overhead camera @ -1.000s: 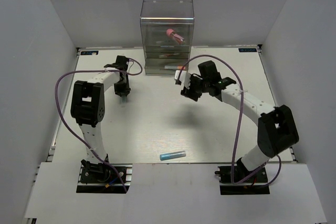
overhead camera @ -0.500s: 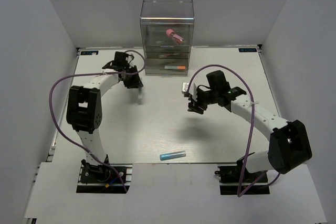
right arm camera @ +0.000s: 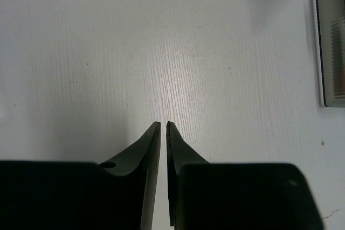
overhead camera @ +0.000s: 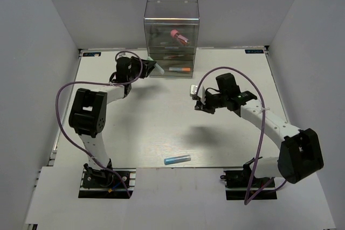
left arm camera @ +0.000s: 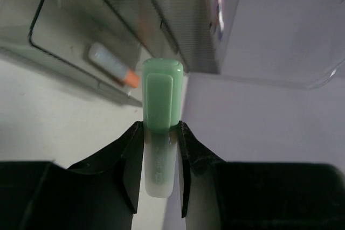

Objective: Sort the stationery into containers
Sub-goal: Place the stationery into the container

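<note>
The container (overhead camera: 171,36), a tall clear box with dark-tinted drawers, stands at the back of the table. A pink-red tube (overhead camera: 179,36) lies in an upper drawer. An orange-and-grey marker (overhead camera: 180,70) (left arm camera: 113,65) lies in the lowest drawer. My left gripper (overhead camera: 147,68) (left arm camera: 161,126) is shut on a light green marker (left arm camera: 161,106), held just off the box's lower left corner with its cap toward the drawers. My right gripper (overhead camera: 200,106) (right arm camera: 163,124) hovers over bare table right of the box, jaws almost touching, nothing between them. A light blue marker (overhead camera: 177,159) lies near the front edge.
White walls enclose the table on three sides. The box's lower edge (right arm camera: 330,41) shows at the right of the right wrist view. Purple cables loop over both arms.
My left gripper has swung right and back to the box's lower left corner, carrying the green marker. My right arm has drawn back from the box and its jaws have closed.
</note>
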